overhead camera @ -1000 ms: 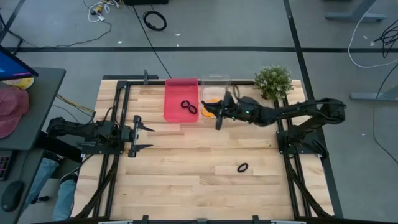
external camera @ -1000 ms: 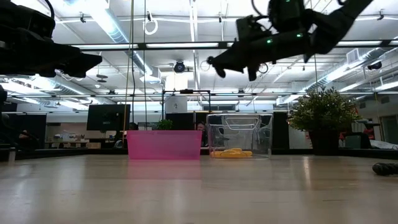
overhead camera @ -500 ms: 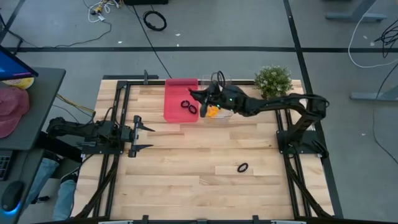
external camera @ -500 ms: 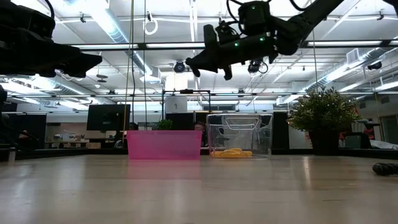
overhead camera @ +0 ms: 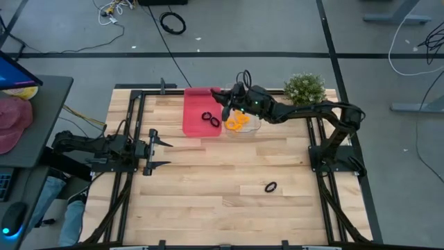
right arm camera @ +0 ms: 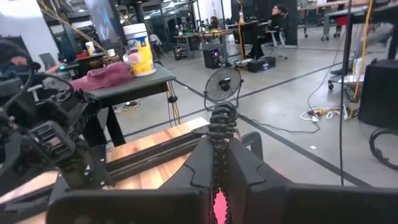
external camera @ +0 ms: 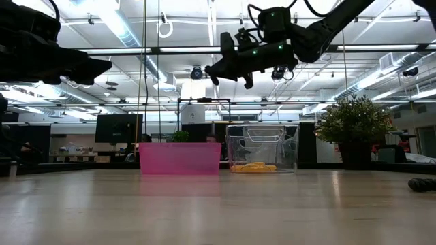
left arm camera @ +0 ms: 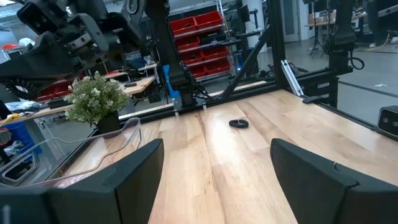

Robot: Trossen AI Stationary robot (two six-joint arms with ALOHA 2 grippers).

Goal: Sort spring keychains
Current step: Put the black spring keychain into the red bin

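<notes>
The right tool [overhead camera: 225, 98] hangs high above the far edge of the wooden slatted surface [overhead camera: 208, 187], over the boundary between the pink rectangular plastic bin [overhead camera: 194, 111] and the clear plastic box [overhead camera: 244, 119]. Its two dark fingers are pressed almost together on a small black coiled spring keychain [right arm camera: 220, 124], pinching its lower part so the coil stands up from the fingertips with its long axis roughly along the fingers. Holding it this high probably lets the arm clear the bin walls before a release. Two black coiled keychains [overhead camera: 210, 119] already lie in the pink bin and a heap of orange coiled keychains [overhead camera: 238, 121] sits in the clear box, so black seems destined for pink. One more black keychain [overhead camera: 270, 187] lies flat on the surface, well apart from both containers. The left tool [overhead camera: 158, 154] waits well above the surface's left side, fingers spread wide and holding nothing.
</notes>
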